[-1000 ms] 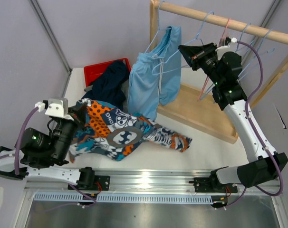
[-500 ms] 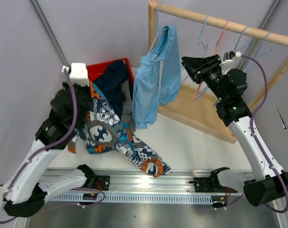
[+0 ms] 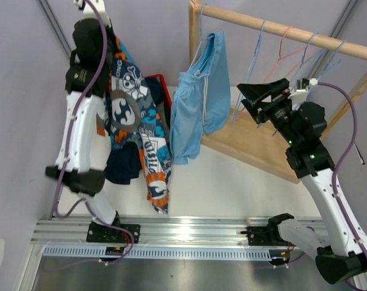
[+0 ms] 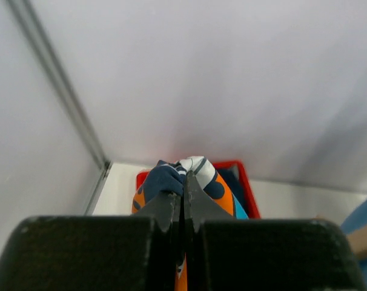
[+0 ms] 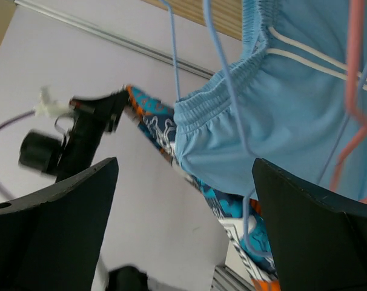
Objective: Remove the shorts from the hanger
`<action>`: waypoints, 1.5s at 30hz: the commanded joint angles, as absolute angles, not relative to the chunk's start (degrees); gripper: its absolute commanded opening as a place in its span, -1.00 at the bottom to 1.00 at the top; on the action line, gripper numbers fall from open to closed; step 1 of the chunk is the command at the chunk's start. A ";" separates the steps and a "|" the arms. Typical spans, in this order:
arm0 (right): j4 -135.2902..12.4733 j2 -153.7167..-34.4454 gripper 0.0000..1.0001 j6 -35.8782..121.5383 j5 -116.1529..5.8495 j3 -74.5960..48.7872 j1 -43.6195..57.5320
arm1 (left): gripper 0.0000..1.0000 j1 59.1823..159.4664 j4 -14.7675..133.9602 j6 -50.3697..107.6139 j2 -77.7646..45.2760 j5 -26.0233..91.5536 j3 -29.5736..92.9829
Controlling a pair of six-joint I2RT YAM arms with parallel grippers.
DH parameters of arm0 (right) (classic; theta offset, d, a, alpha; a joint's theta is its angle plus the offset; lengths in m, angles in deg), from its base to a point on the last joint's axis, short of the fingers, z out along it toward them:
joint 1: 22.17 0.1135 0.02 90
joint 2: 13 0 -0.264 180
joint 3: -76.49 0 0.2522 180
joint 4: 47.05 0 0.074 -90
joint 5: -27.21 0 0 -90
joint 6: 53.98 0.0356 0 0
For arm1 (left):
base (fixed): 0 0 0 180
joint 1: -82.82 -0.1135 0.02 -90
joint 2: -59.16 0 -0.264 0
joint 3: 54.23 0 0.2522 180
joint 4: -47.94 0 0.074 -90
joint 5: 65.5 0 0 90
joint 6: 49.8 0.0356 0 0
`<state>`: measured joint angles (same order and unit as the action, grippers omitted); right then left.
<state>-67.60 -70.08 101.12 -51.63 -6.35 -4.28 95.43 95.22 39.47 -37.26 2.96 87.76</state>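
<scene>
**At the left rear of the table: patterned garment hoisted, light blue shorts on the rail**

The left gripper [image 3: 106,47] is raised high beside the wall. Its fingers are pinched tight on one edge of the patterned garment [image 3: 134,115], as the left wrist view confirms. The orange, blue and white cloth hangs from that single point in a long, loose fall, and its lower end reaches toward the near edge of the table [image 3: 232,176].

The light blue shorts [image 3: 198,100] hang on a blue wire hanger [image 5: 220,60] from the wooden rail [image 3: 256,21], just right of the red bin [image 3: 163,82]. The right gripper [image 3: 256,97] sits near them, below the rail, with its fingers spread wide and holding nothing.

Handling, as a judgement: both garments appear light, soft and entirely limp. A pinch anywhere on them should hold, but the cloth will swing and trail. The elastic waistband of the light blue pair, bunched where it meets the wire, looks the firmest place to grip. The thin hanger may tilt or come along when the shorts are pulled.

Change from the earlier frames: one second ago the patterned garment already hung spread in the air from the raised left gripper. Half a second ago it was still held up. Now it hangs nearly free. The right gripper has dropped back from the rail, and the light blue shorts have not moved.
</scene>
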 commanded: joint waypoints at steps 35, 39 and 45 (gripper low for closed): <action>-69.78 -107.48 0.93 63.35 -68.15 -51.79 13.78 | 0.98 94.43 91.06 23.85 14.42 14.93 11.32; -68.73 -109.24 0.92 63.61 -70.00 -51.44 13.78 | 0.98 94.43 90.09 23.50 15.22 16.16 10.69; -66.53 -112.49 0.84 64.75 -70.26 -52.05 13.78 | 0.98 94.43 89.74 23.33 14.95 16.42 11.04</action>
<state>-70.51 -110.97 65.03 -68.57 -49.36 13.49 94.16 92.11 23.69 14.37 15.71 10.25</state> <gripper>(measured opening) 0.931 0.993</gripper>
